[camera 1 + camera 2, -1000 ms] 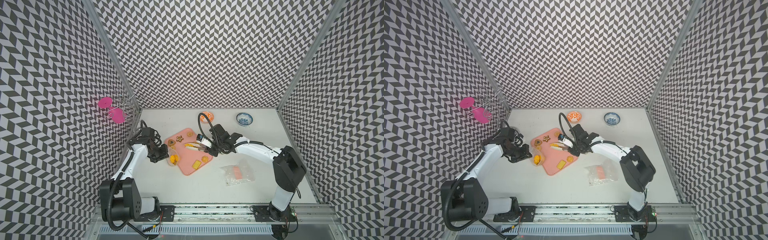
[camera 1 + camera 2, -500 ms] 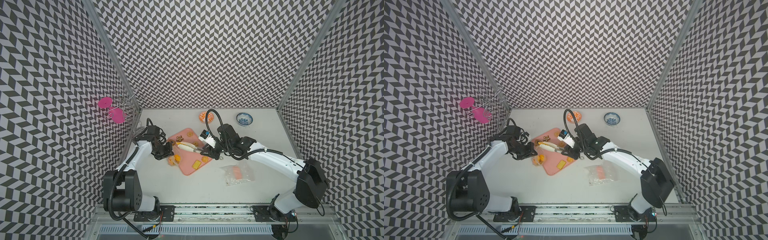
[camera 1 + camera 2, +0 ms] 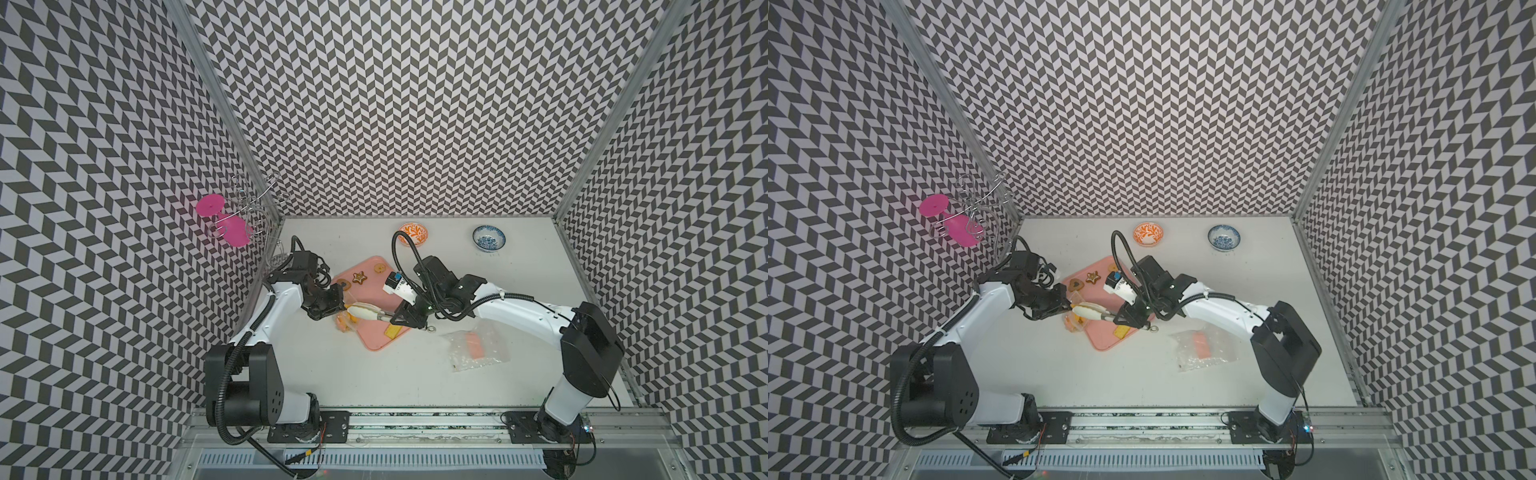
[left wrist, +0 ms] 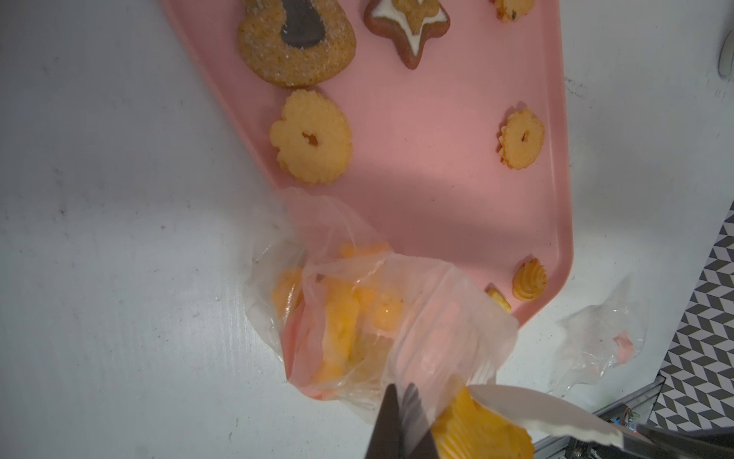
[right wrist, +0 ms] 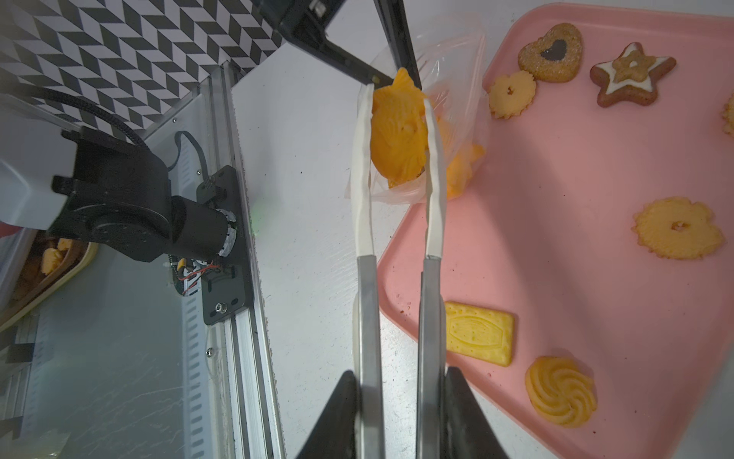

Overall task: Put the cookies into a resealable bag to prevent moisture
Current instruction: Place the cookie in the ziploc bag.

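Note:
My left gripper [image 4: 401,387] is shut on the rim of a clear resealable bag [image 4: 337,326], holding it up at the pink tray's [image 4: 437,179] edge; several orange cookies lie inside. My right gripper [image 5: 399,373] is shut on metal tongs [image 5: 365,286] with white tips. The tongs pinch an orange fish cookie [image 5: 397,131] right at the bag's [image 5: 456,51] mouth, beside the left fingers. In both top views the tongs' tips meet the left gripper at the tray's left edge. On the tray lie a heart cookie [image 5: 552,51], star [image 5: 631,75], ring [image 5: 677,228], cracker [image 5: 478,332] and swirl [image 5: 562,391].
A second clear bag [image 3: 476,345] with something orange in it lies right of the tray [image 3: 370,291]. An orange bowl [image 3: 413,234] and a blue bowl [image 3: 489,238] stand at the back. A wire rack with a pink glass [image 3: 226,220] hangs at the left wall.
The right arm has carried the tongs and fish cookie leftward off the tray's middle to the bag's mouth. The left gripper has shifted slightly right with the bag.

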Robot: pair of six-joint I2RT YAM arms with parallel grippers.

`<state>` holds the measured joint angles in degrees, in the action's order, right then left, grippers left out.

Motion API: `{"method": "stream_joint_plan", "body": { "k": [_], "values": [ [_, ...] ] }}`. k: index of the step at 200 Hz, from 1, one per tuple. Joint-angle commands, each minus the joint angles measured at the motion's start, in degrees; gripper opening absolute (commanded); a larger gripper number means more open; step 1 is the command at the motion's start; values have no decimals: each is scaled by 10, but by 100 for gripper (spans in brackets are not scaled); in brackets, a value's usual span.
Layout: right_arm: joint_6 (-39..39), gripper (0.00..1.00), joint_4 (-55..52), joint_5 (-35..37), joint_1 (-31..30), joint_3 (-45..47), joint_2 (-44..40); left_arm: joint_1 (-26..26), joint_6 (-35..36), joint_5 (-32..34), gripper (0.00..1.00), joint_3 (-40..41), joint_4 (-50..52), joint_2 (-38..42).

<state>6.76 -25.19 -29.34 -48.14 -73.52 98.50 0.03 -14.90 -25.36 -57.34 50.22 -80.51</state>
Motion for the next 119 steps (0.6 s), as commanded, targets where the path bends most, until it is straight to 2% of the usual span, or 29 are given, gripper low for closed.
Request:
{"method": "stream_joint_plan", "body": {
  "k": [1,67,119],
  "values": [
    [-10,32,29,-4,-9,-21,-5,2,1,-7,0,-8,2,18],
    [-20,43,15,-3,-11,-25,-15,7,4,-5,0,-8,7,22],
    [-24,44,-2,10,1,-24,-47,9,6,-1,0,-9,11,27]
  ]
}}
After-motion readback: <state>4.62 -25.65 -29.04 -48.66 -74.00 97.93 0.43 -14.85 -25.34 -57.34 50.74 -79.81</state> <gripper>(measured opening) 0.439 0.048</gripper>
